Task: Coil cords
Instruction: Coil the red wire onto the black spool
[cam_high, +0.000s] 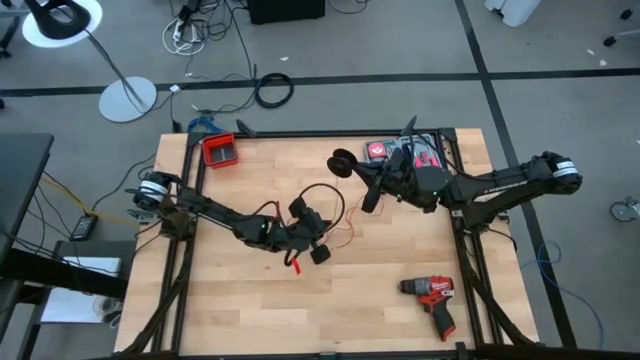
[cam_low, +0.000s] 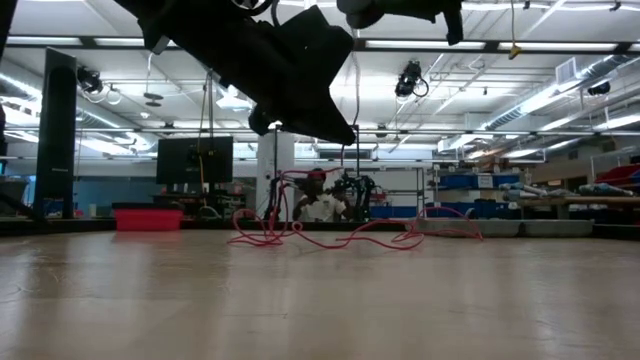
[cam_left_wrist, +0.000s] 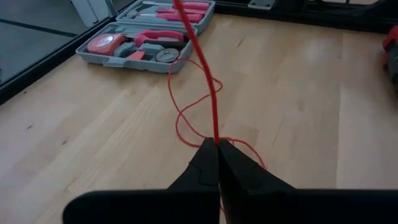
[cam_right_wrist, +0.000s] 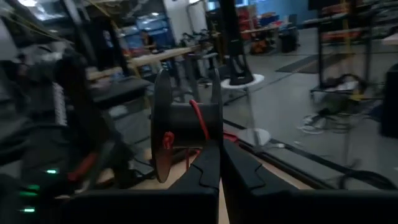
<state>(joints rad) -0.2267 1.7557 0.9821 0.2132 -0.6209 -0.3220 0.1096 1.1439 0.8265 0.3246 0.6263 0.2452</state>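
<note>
The cord is a thin red wire. A red length lies in loose loops on the table (cam_high: 343, 238) (cam_low: 330, 238) (cam_left_wrist: 186, 118). My left gripper (cam_high: 316, 238) (cam_left_wrist: 217, 146) is at the table's middle, shut on the red wire. My right gripper (cam_high: 358, 170) (cam_right_wrist: 219, 152) is at the far middle, shut on a black spool (cam_high: 343, 163) (cam_right_wrist: 186, 121) that has red wire wound on its core. My left gripper pinches a single strand of the red wire (cam_left_wrist: 216, 138) between its two fingertips. From the fingers the strand runs straight up and away (cam_left_wrist: 196, 56), drawn fairly taut, while the loops behind it lie slack on the table. My right gripper pinches the spool by the rim of one flange (cam_right_wrist: 216, 134) between its two fingers. The spool is lifted clear of the table with its axis about level, and red wire (cam_right_wrist: 200, 121) crosses its core.
A grey tool case (cam_high: 415, 152) (cam_left_wrist: 149, 37) lies at the far right, under my right arm. A red drill (cam_high: 432, 297) lies near the front right. A red box (cam_high: 219, 150) (cam_low: 148, 218) stands at the far left. The near left of the table is bare wood.
</note>
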